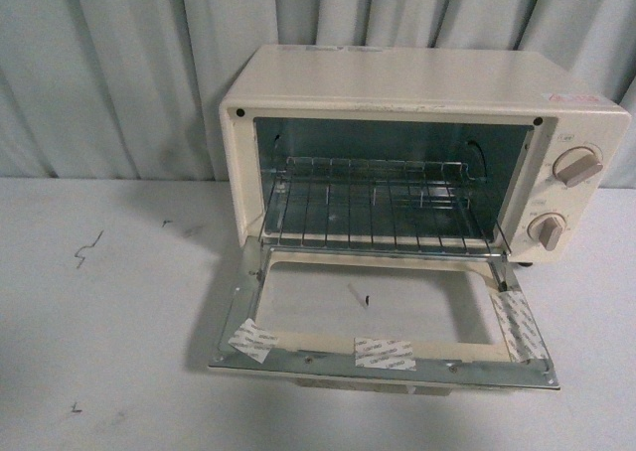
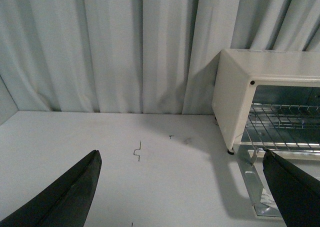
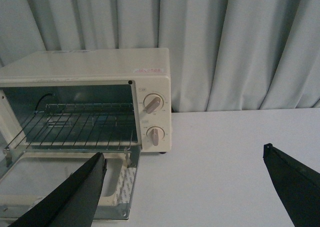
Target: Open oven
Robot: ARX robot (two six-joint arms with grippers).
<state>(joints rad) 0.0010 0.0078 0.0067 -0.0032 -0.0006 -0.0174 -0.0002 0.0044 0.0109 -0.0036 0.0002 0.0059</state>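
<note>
The oven (image 1: 417, 123) sits at the back of the white table (image 1: 109, 322) against the curtain (image 1: 119, 64), its door (image 1: 383, 322) dropped flat toward me and the wire rack (image 1: 378, 203) showing inside. Both grippers, left (image 2: 185, 192) and right (image 3: 190, 187), are spread wide and hold nothing, clear of the oven.

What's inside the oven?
Inside the oven there is only a wire rack, with nothing on it. I can see no object lying under the rack either.
</note>
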